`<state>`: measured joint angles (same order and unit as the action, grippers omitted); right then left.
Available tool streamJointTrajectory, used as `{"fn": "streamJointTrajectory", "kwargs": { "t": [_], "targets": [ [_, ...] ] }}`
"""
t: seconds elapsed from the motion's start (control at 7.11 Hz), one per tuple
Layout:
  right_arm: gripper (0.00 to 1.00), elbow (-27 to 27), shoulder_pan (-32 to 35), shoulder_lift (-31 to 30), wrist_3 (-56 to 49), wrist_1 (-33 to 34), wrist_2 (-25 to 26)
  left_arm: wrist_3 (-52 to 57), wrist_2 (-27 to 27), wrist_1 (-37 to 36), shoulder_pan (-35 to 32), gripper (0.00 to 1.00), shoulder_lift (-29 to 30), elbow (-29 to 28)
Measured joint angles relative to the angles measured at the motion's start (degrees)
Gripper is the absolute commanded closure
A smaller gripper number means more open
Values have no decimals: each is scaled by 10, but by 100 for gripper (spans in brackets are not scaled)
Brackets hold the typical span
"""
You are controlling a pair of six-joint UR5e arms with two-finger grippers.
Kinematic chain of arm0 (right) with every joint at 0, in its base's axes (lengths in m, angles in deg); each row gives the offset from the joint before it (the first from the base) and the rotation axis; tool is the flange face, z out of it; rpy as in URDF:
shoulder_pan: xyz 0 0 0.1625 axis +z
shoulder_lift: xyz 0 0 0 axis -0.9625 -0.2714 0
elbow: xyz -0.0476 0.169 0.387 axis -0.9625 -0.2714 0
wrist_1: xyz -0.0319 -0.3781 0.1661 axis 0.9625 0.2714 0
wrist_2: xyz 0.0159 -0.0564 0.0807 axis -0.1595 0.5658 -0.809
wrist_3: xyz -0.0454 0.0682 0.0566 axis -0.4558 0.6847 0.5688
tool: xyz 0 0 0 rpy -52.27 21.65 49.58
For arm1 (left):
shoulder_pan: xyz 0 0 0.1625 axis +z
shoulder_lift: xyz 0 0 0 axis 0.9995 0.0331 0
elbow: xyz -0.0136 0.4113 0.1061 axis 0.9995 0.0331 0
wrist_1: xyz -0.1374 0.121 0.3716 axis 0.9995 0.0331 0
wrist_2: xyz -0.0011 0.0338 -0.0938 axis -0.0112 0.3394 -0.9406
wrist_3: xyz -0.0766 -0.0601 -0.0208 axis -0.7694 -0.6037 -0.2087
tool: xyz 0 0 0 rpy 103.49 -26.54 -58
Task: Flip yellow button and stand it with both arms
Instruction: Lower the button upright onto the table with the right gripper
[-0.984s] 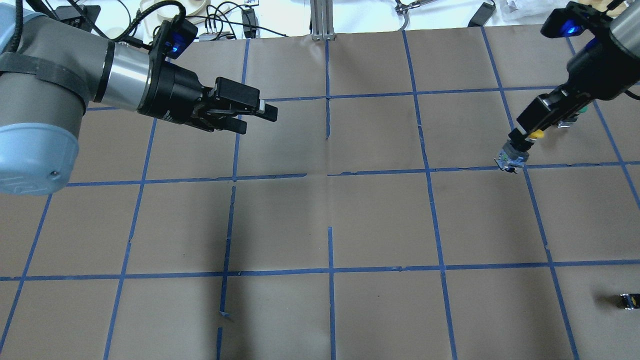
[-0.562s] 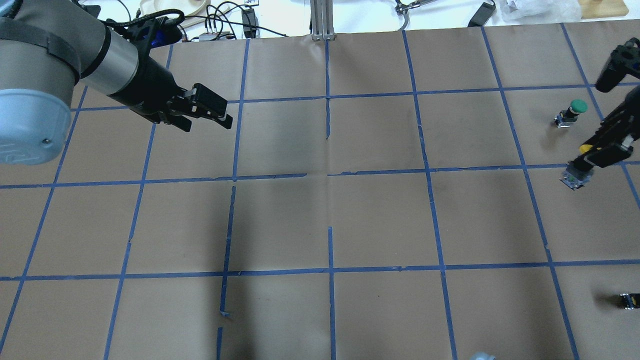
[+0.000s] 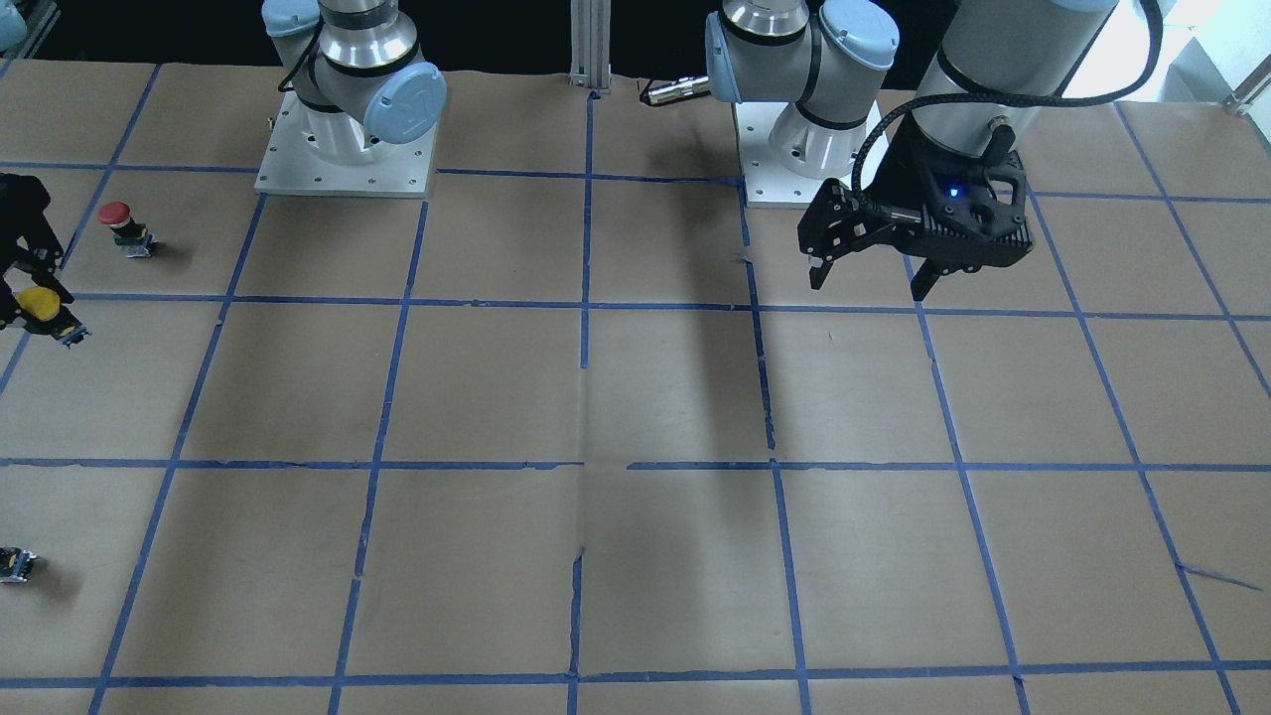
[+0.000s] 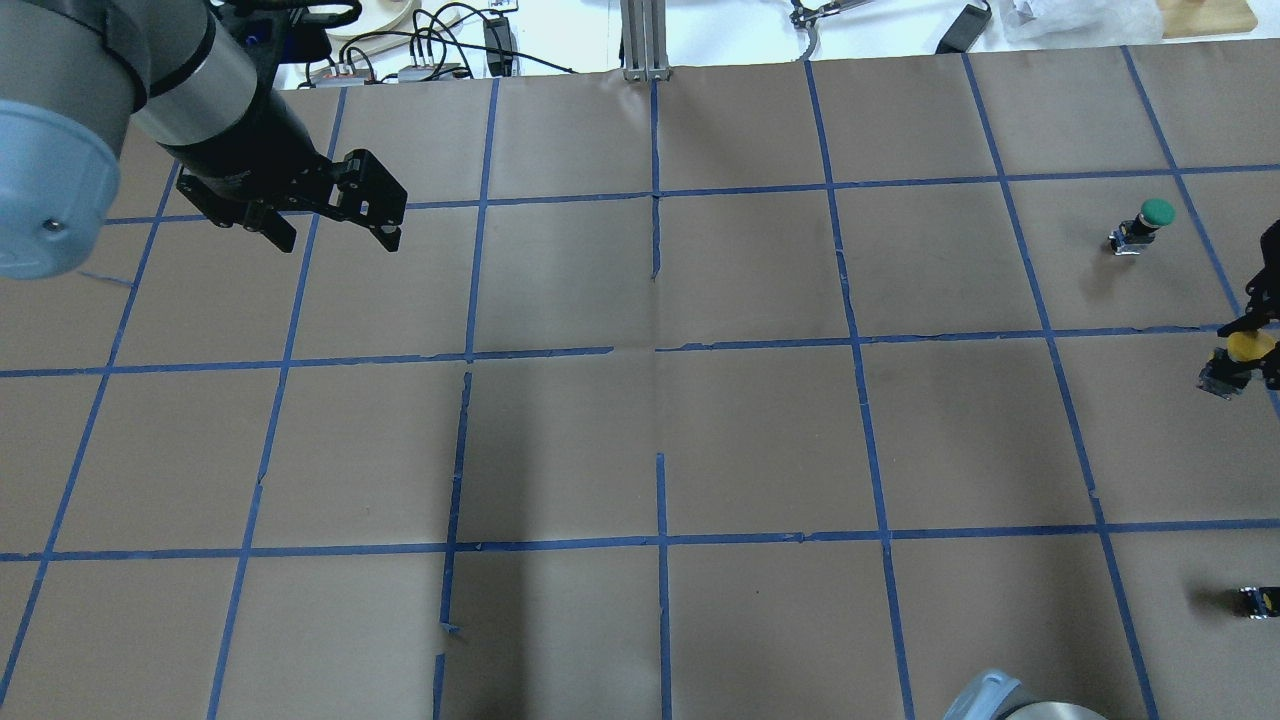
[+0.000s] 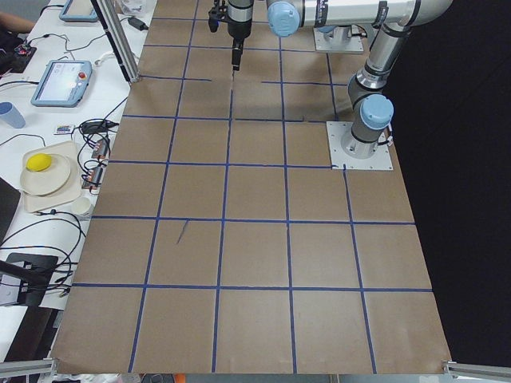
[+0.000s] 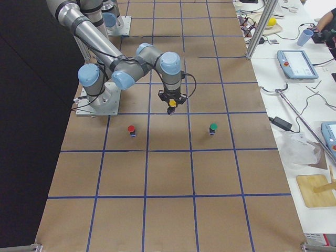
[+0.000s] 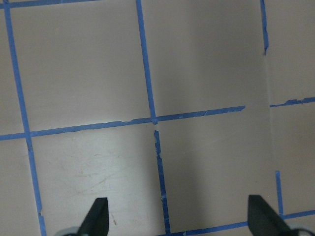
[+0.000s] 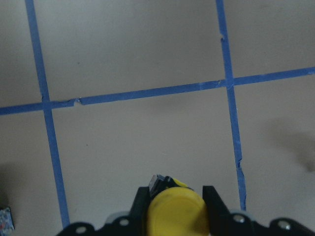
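The yellow button (image 8: pixel 174 214) sits between the two fingers of my right gripper (image 8: pixel 176 204), cap toward the wrist and grey body pointing down. In the overhead view the right gripper (image 4: pixel 1258 340) is at the far right edge, shut on the yellow button (image 4: pixel 1246 347), well above the paper. The yellow button also shows in the front view (image 3: pixel 38 303) and the right side view (image 6: pixel 171 104). My left gripper (image 4: pixel 338 242) hangs open and empty over the back left, far from the button; it also shows in the front view (image 3: pixel 867 288) and the left wrist view (image 7: pixel 179 219).
A green-capped button (image 4: pixel 1150 215) stands behind the right gripper. A red-capped button (image 3: pixel 117 216) stands near it toward the robot's base. Only its dark body shows at the front right of the overhead view. Brown paper with a blue tape grid (image 4: pixel 660 350) covers the table.
My right gripper has carried the yellow button to the right, to the edge of the overhead view, uncovering the green button. My left arm has drawn back to the left and turned its gripper downward.
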<state>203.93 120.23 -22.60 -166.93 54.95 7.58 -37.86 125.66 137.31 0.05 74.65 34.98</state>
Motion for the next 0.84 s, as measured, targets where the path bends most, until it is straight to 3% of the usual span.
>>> {"fn": "streamJointTrajectory", "kwargs": {
  "t": [0.42, 0.7, 0.84],
  "targets": [
    [81, 7, -30, 47, -236, 8, -6, -48, 17, 42, -28, 0, 7, -39],
    [76, 7, -54, 72, -320, 10, -32, -51, 28, 43, -30, 0, 8, -42],
    [55, 7, -66, 79, -332, 11, -61, -52, 30, 42, -30, 0, 8, -42]
  ]
}}
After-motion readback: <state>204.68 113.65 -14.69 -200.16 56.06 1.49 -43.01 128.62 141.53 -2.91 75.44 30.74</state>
